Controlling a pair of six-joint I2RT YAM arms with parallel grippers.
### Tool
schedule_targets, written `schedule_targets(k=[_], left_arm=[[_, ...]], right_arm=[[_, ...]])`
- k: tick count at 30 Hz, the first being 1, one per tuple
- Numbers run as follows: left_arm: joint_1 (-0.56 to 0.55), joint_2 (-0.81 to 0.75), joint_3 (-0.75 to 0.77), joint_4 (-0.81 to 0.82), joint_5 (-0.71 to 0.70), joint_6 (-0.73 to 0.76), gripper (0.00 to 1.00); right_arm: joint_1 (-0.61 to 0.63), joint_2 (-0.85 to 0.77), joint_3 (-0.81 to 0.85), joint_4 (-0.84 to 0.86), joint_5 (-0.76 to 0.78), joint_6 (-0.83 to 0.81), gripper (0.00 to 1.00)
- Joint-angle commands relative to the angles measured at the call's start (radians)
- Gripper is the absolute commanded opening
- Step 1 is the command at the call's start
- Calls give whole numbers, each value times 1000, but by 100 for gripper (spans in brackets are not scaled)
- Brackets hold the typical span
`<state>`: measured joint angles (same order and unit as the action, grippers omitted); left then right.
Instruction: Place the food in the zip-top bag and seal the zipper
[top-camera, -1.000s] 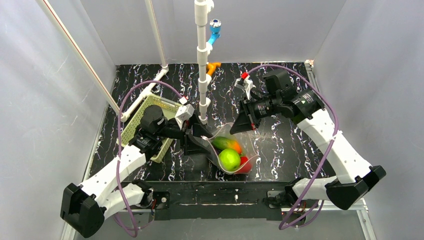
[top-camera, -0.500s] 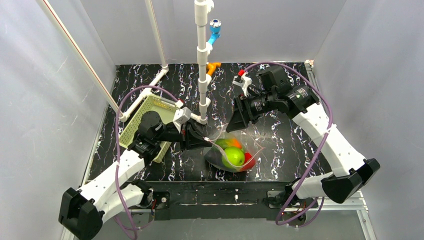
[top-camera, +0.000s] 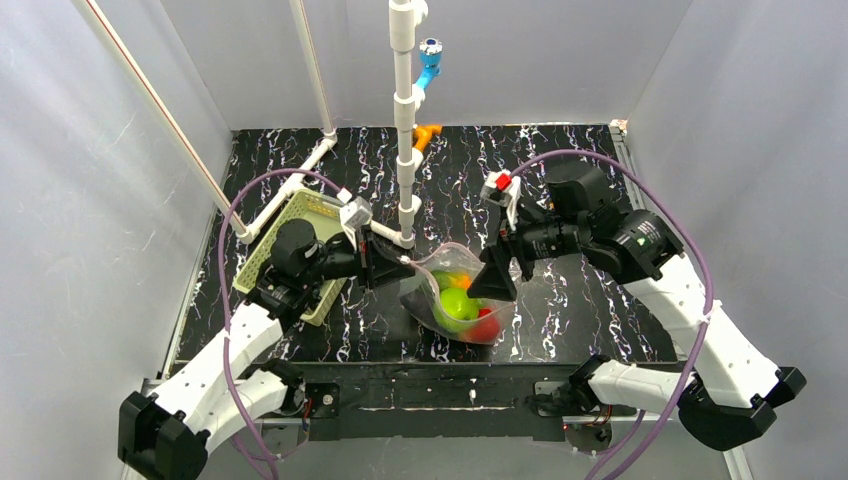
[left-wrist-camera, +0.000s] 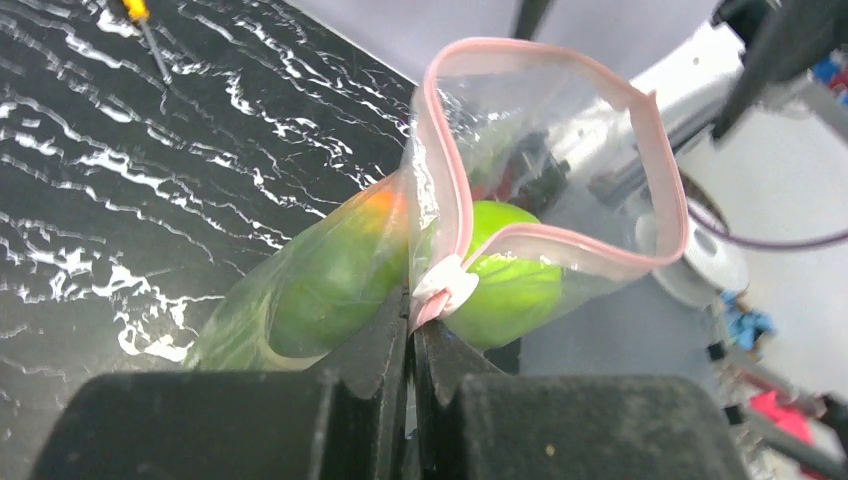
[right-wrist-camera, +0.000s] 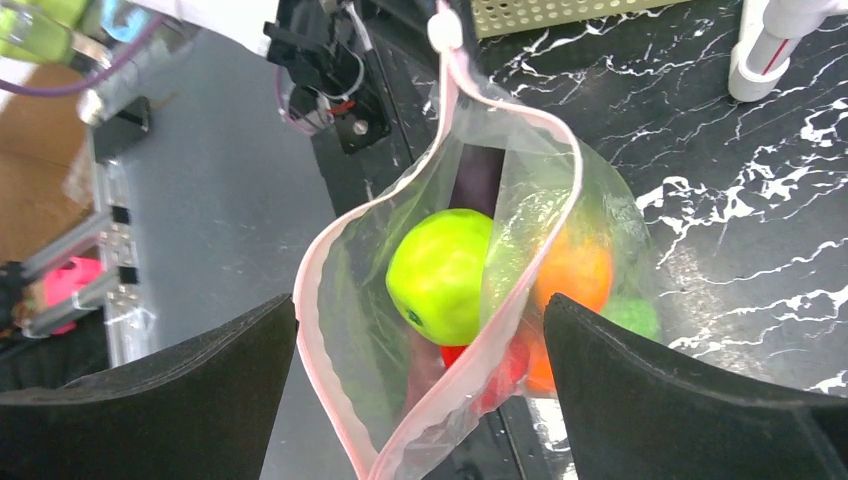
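While the left hand (left-wrist-camera: 412, 325) pinches the zipper (left-wrist-camera: 560, 238) end, right hand (right-wrist-camera: 418, 315) spread wide — zip-top bag (right-wrist-camera: 345, 255) gaping, food (right-wrist-camera: 440, 275) inside.

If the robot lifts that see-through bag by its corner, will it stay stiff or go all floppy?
Probably floppy: the zip-top bag is thin, crinkled film, and its mouth gapes. It likely hangs heavy at the bottom, since the green fruit and other food sit inside. Held only where the left gripper pinches the zipper, it may swing.
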<state>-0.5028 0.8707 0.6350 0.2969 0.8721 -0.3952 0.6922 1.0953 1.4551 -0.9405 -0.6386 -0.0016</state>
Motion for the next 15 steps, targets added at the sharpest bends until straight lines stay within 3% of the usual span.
schedule_targets(k=[1,4,6,15], left_arm=[[32,21,182,-163,-81,-196,0],[32,-34,203,-168,-140,-267,0],[31,-75,232,-215,-176,-239,0],[32,-51,378,-470,-191,-287,0]], right_arm=[[123,5,33,-24,246,-72,98],[173,-14,6,21,349,-55,98],[177,-14,21,27,369,-43,98],[279,92,233,-71,487,-20,98]])
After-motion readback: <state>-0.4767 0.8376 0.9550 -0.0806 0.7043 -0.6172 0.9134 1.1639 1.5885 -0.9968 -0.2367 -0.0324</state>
